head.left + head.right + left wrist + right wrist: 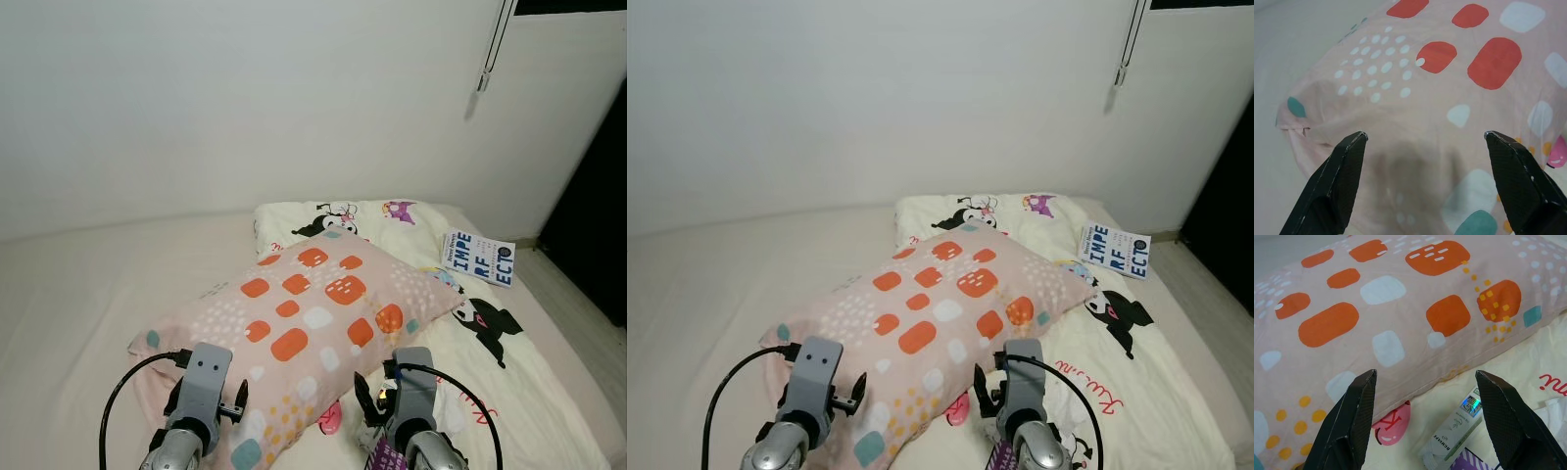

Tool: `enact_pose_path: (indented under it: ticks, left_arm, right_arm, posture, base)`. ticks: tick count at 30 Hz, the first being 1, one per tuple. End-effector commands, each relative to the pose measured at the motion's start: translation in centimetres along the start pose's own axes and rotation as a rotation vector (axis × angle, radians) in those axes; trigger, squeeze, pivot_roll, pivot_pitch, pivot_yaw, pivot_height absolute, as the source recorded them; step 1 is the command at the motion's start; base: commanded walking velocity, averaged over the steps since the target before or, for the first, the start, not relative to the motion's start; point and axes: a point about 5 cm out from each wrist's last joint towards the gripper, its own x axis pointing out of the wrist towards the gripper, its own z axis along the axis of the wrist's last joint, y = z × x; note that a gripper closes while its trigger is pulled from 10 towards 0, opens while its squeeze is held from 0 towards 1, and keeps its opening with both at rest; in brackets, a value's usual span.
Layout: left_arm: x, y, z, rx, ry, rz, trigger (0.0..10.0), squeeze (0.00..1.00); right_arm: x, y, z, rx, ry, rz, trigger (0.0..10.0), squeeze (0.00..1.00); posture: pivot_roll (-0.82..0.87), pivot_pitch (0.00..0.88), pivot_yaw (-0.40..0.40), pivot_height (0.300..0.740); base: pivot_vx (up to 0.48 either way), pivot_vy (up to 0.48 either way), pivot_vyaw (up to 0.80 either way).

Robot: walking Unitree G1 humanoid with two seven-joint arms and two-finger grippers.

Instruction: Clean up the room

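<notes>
Left wrist view: soft, puffy spotted pillow (1440, 93).

Soft, even indoor light, bright and sharp throughout (no glare); a dim shadow lies on the pillow (1415, 161) between the left gripper's (1425, 139) fingers.
</notes>
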Motion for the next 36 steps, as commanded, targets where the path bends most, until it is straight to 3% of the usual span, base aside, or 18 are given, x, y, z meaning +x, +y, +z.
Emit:
enact_pose_path:
  ticks: [1, 18, 27, 36]
  left_arm:
    - [-0.16, 0.13, -0.7, -0.014, 0.027, 0.014, 10.0, 0.0]
    - [-0.12, -0.01, -0.32, -0.006, -0.003, -0.002, 10.0, 0.0]
    - [-0.23, -0.39, -0.3, 0.019, 0.004, -0.015, 10.0, 0.0]
    - [-0.13, -0.16, -0.44, 0.006, 0.012, -0.002, 10.0, 0.0]
  right_arm:
    - [-0.09, 0.26, -0.58, 0.006, 0.022, 0.011, 10.0, 0.0]
    - [0.3, 0.74, -0.13, -0.016, 0.011, 0.042, 10.0, 0.0]
    - [0.34, 1.15, -0.06, -0.028, 0.012, 0.061, 10.0, 0.0]
    - [0.09, 1.15, -0.37, 0.006, 0.02, 0.059, 10.0, 0.0]
  posture:
    - [0.03, 0.133, 0.027, 0.74]
    - [0.03, 0.13, 0.026, 0.74]
    - [0.03, 0.131, 0.029, 0.74]
    - [0.03, 0.135, 0.027, 0.74]
  base:
    - [0.0, 0.0, 0.0]
    - [0.0, 0.0, 0.0]
    - [0.0, -0.413, 0.76]
    - [0.0, 0.0, 0.0]
